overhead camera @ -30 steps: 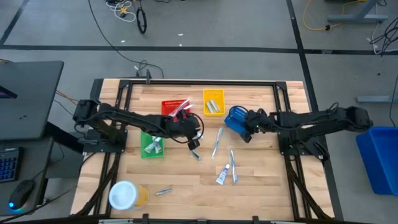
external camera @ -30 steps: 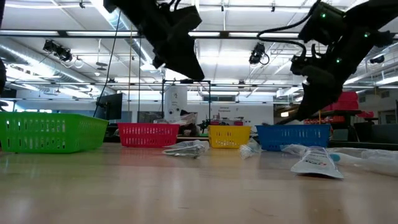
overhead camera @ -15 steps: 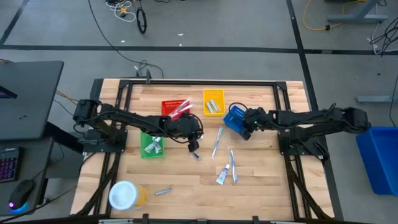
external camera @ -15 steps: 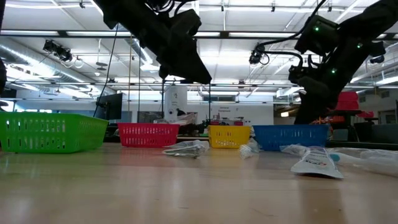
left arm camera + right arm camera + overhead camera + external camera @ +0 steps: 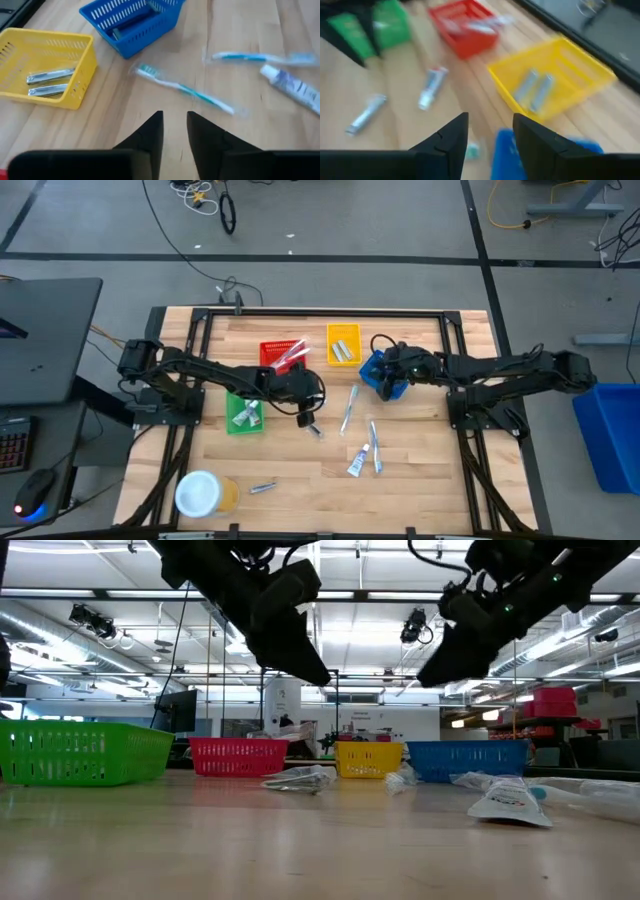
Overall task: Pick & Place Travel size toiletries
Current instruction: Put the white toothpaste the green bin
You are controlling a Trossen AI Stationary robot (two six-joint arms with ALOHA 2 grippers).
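Loose toiletries are scattered mid-table: a slim pale toothbrush with a teal handle [image 5: 185, 89] lies on the bare wood near the blue plastic basket [image 5: 378, 370], a second clear-wrapped toothbrush [image 5: 260, 58] sits farther out, and a white-and-blue tube [image 5: 292, 87] lies just beside that one. 2 silver tubes [image 5: 48, 82] lie side by side in the yellow plastic basket [image 5: 342, 343]. The red plastic basket [image 5: 281, 353] and the green plastic basket [image 5: 243, 413] each hold some items too.

The left gripper [image 5: 307, 414] hangs above the table near the red basket, fingers a little apart, nothing between them. The right gripper [image 5: 392, 366] is over the blue basket, fingers spread and empty.

A small silver tube [image 5: 263, 488] lies beside the big white-lidded yellowish jar [image 5: 201, 493].
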